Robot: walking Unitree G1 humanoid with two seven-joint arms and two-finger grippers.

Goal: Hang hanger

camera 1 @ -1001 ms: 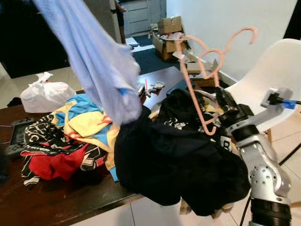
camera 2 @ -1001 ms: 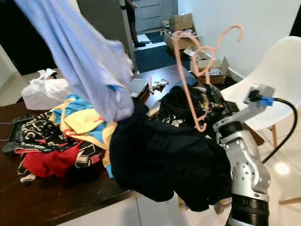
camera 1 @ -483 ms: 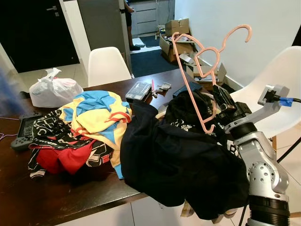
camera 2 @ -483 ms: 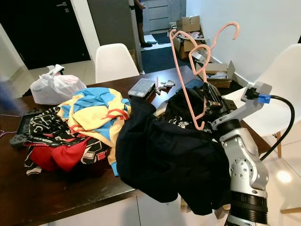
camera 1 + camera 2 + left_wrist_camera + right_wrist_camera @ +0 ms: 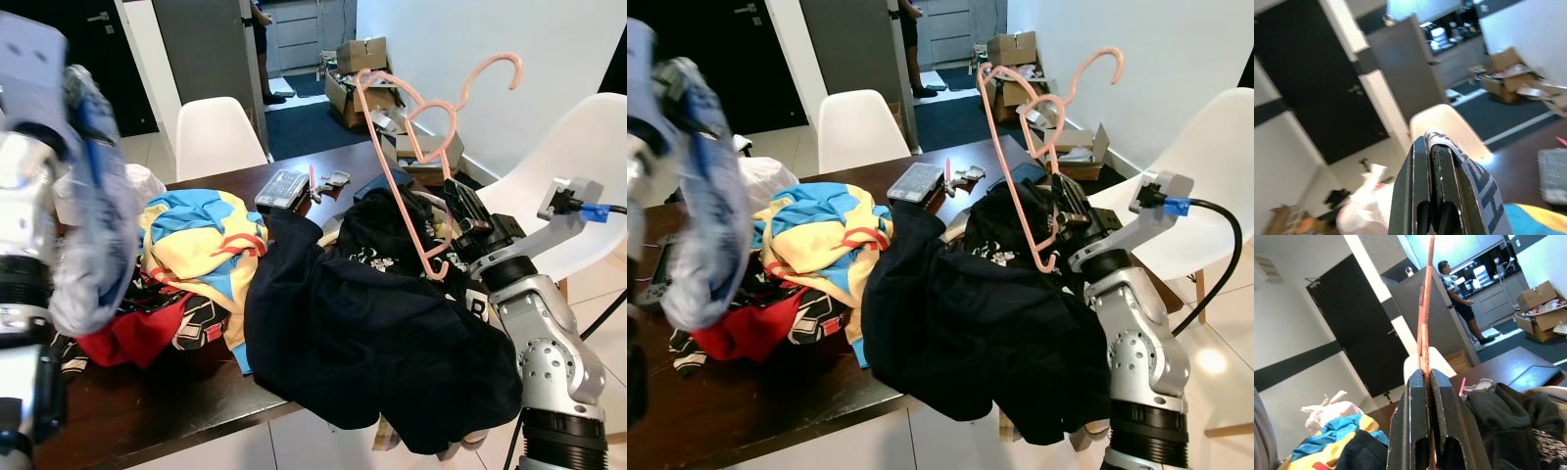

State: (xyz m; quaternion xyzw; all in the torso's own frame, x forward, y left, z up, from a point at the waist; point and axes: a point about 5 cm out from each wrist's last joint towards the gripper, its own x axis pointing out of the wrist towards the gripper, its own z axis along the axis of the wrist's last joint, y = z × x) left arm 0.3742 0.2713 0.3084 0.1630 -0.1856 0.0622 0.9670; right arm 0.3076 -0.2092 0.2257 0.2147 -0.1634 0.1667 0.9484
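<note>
My right gripper (image 5: pixel 458 217) is shut on the lower corner of a pink wire hanger (image 5: pixel 394 181). The hanger stands upright above the right end of the dark wooden table (image 5: pixel 147 411), hook at the top. In the right wrist view the fingers (image 5: pixel 1415 396) pinch the pink wire (image 5: pixel 1426 308) between them. At the left, close to the camera, my raised left gripper (image 5: pixel 1430 142) is shut on a light blue garment (image 5: pixel 93 245), which hangs down blurred over the clothes pile. A black garment (image 5: pixel 372 333) drapes over the table's near edge below the hanger.
A yellow-and-blue shirt (image 5: pixel 196 230) and red and black clothes (image 5: pixel 127 338) are heaped on the table, with a small grey case (image 5: pixel 282 186) behind. White chairs stand at the far side (image 5: pixel 220 132) and at the right (image 5: pixel 578 157). Cardboard boxes (image 5: pixel 358 59) and a person (image 5: pixel 1459 303) are further back.
The blue garment swung from high across the view, left it, and now hangs with my left arm close at the left. The right gripper and hanger have hardly moved.
</note>
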